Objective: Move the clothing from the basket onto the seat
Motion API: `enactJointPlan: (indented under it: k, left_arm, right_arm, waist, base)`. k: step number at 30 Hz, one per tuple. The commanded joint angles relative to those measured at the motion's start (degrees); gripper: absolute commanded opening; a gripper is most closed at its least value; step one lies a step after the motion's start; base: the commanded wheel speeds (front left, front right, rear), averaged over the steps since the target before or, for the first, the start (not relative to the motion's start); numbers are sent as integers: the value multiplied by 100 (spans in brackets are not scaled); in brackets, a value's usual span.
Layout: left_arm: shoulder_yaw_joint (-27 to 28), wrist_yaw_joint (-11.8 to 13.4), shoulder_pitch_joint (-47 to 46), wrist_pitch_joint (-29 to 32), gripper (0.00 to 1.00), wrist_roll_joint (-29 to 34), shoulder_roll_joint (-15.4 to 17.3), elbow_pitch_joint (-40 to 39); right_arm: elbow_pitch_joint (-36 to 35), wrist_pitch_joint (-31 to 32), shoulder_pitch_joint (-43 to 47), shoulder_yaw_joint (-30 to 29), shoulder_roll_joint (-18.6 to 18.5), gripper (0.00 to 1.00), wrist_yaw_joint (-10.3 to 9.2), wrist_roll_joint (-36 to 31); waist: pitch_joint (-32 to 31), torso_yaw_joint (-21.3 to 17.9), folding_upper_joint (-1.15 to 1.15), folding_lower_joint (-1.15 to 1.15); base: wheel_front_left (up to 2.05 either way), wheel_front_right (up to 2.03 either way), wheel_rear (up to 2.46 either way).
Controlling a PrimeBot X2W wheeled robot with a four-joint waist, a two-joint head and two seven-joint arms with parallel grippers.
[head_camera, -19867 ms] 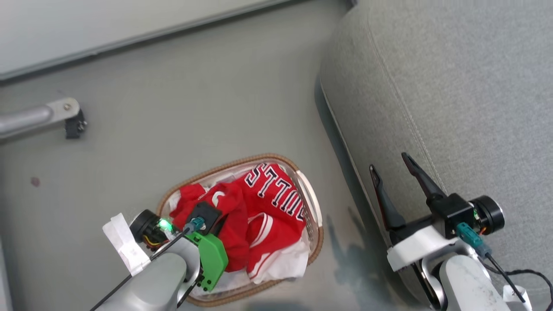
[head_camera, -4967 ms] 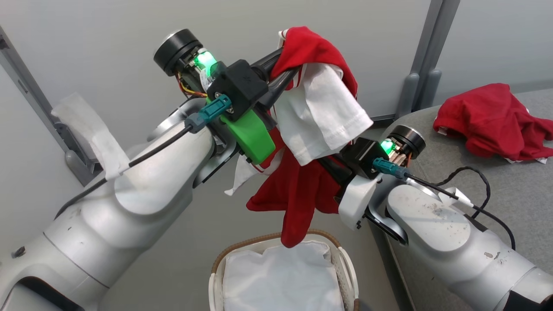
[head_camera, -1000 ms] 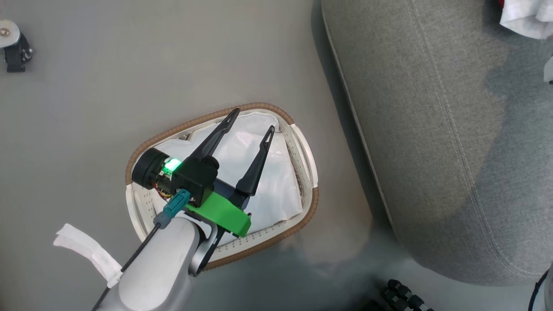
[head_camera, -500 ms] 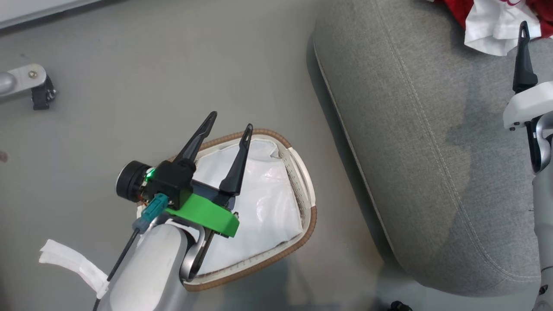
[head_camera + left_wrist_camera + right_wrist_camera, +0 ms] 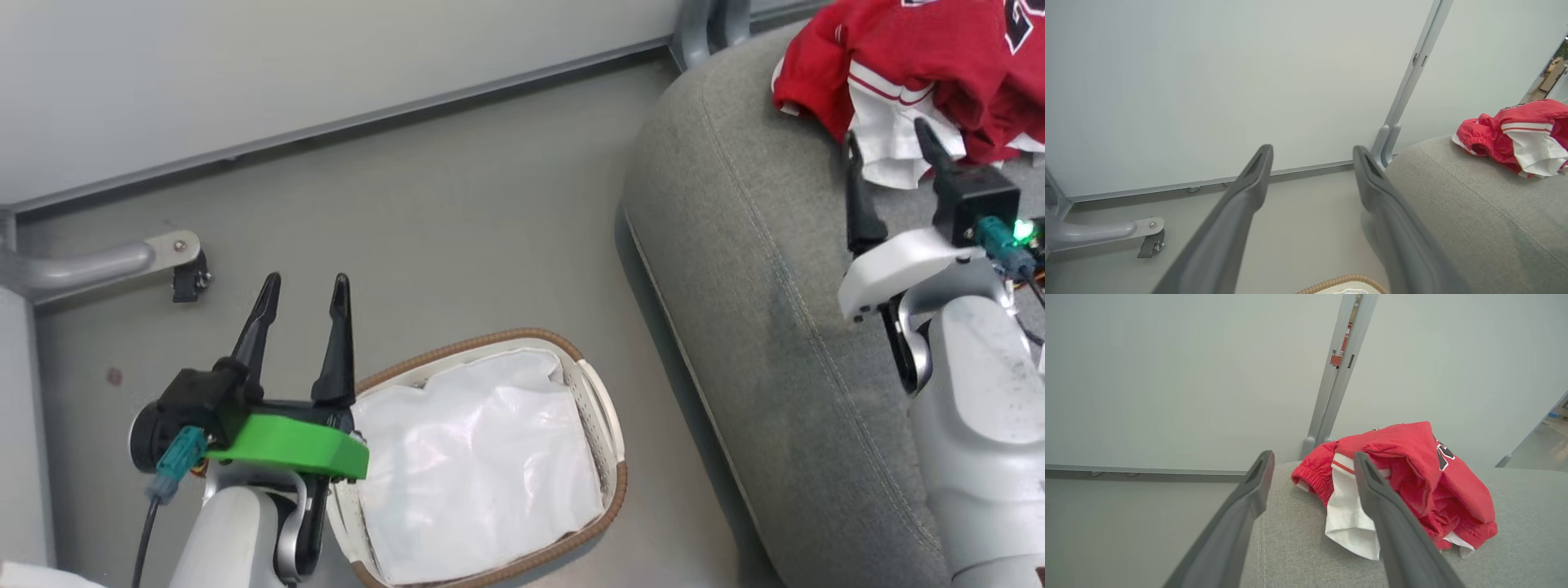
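The red clothing point(image 5: 914, 65) with white trim lies bunched on the grey seat point(image 5: 784, 310), at the head view's top right; the right wrist view shows the clothing point(image 5: 1412, 477) heaped on the seat point(image 5: 1298, 555) just beyond my fingers. My right gripper point(image 5: 888, 137) hovers open over the seat, just short of the pile, holding nothing. The basket point(image 5: 600, 400) stands on the floor left of the seat, with a plain white sheet point(image 5: 473, 465) in it. My left gripper point(image 5: 304, 287) is open and empty, beside the basket's left end, its fingers over the floor.
A pale wall panel with a grey baseboard point(image 5: 326, 126) runs along the back. A grey metal foot with a caster point(image 5: 184, 273) juts in from the left. A grey upright post point(image 5: 1404, 98) stands behind the seat's corner. Bare grey floor point(image 5: 457, 245) lies between basket and wall.
The head camera has shifted between frames. My left gripper has come off the basket's sheet to its left side. My right gripper now shows whole, close to the red clothing on the seat.
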Motion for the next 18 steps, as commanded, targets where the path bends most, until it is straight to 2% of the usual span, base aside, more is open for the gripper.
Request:
enactJointPlan:
  k: [1,11,18]
  left_arm:
    - [119,-15,169,-4,100,59,-19,3]
    - [925,-15,904,-4,100,91,-140,205]
    - [1101,-16,1317,-4,100,-2,-178,269]
  right_arm:
    - [7,-10,206,28,16,100,-8,109]
    - [-299,-10,1093,347,386,100,-8,531]
    - [-771,-10,1799,575,430,100,-8,855]
  waist:
    - [-543,342,0,0]
    - [-898,680,0,0]
    - [-997,821,0,0]
  base:
    - [0,0,0]
    - [0,0,0]
    - [0,0,0]
